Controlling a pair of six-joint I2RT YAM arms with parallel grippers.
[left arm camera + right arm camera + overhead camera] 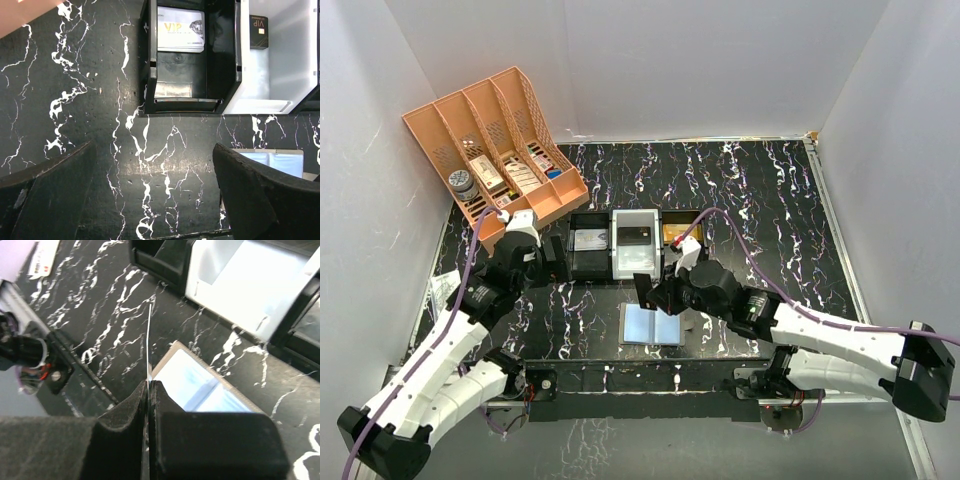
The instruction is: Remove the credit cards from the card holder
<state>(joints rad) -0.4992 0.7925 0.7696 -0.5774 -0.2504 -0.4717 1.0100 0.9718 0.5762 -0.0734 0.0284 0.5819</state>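
Right claw (150, 386) clenched on credit card (149, 340), edge-on, over open card holder (200, 385) on desk (100, 315). Left claw (155, 195) spread wide, empty, facing black tray (148, 60) with VIP card (181, 29). Risk: thin edge pinch, card may pivot, slip.

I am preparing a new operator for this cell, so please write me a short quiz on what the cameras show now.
1. True or false: the left end effector grips a card.
2. Where does the pale silver rectangular plastic card marked VIP lie? A) in a black rectangular plastic tray; B) in the white tray; C) on the peach rack.
3. What does the right end effector hold?
Key: 1 false, it stands open and empty. 2 A. 3 a thin plastic card, seen edge-on, near the open grey folding card holder with pale-blue faces.
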